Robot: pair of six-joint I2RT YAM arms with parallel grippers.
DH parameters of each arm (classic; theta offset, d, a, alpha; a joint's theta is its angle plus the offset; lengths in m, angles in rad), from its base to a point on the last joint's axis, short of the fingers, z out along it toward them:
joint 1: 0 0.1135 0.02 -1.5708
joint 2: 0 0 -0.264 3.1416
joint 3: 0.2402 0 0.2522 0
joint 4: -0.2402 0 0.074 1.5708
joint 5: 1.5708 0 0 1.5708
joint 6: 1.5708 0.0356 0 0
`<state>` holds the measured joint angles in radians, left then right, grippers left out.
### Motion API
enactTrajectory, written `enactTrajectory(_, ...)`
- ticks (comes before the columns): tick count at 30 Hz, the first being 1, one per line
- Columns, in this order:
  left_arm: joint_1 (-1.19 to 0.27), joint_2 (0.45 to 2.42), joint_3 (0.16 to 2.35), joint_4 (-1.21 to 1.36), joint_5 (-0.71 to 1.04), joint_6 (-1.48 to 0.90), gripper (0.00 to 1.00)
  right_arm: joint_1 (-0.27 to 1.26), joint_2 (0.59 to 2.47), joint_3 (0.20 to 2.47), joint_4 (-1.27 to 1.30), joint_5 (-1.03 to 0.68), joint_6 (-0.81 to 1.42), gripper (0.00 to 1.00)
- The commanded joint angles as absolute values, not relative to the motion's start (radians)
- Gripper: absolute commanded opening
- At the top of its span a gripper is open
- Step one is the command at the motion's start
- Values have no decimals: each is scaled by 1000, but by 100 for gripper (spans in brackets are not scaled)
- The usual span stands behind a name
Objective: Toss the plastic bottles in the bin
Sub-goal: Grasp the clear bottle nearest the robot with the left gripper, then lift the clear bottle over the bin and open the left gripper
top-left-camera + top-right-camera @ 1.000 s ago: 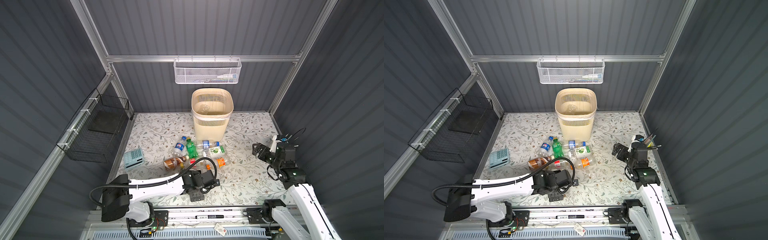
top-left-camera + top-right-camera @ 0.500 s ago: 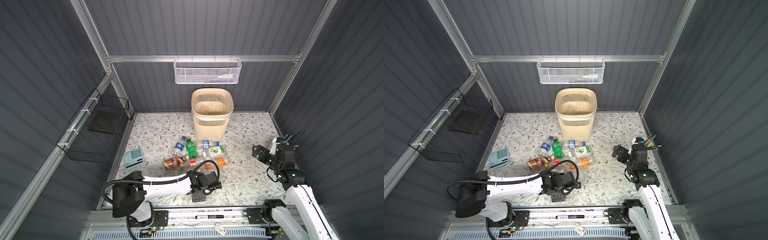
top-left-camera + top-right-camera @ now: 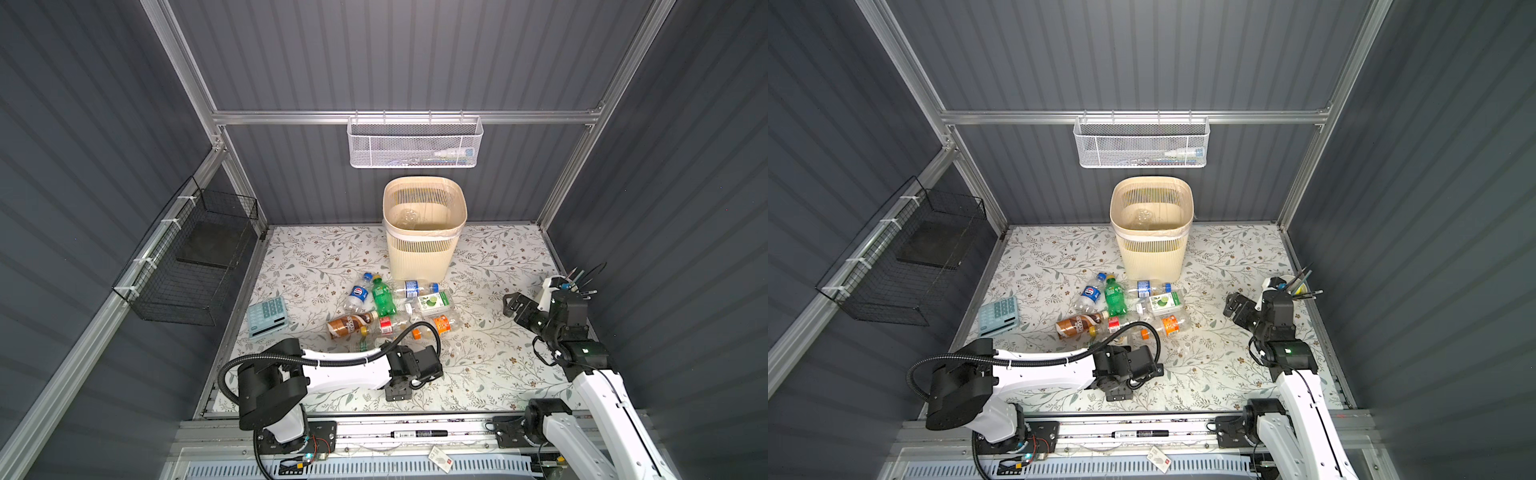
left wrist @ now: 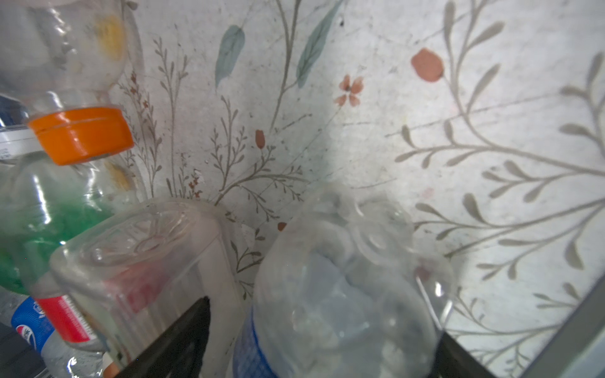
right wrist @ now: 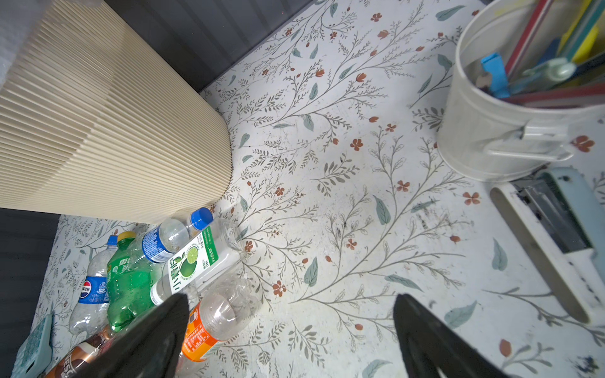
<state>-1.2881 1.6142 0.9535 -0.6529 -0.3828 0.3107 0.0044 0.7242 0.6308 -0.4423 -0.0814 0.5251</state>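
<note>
a: so, where are the bottles (image 3: 395, 309) lying?
b: they're lying in a heap on the flowered table (image 3: 316, 257), just in front of the bin (image 3: 419, 253). the bin is standing upright by the back wall, and the nearest bottle is lying right beside its foot.
a: and the left claw (image 4: 324, 319)?
b: it's reaching in low at the near edge of the heap. its jaws are standing wide apart, straddling a clear blue-labelled bottle (image 4: 343, 294). a sliver of gap is showing on one side, so it isn't gripping it.
a: the right claw (image 5: 291, 299)?
b: it's hovering off to the right, well apart from the heap, jaws spread wide and holding nothing.
a: anything in the bin?
b: something clear is showing inside. i cannot tell what it is.
</note>
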Motion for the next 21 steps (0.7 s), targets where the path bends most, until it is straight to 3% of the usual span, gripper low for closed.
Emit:
enactTrajectory(1, -1291, 1636, 950, -663, -346, 310, 84, -3, 709, 619, -451, -92, 538, 99)
enactTrajectory(16, -1291, 1658, 973, -672, -258, 306, 56, -21, 704, 611, -445, -112, 538, 99)
enactTrajectory(21, -1289, 1629, 969, -644, -246, 292, 42, -26, 707, 611, -443, -119, 538, 99)
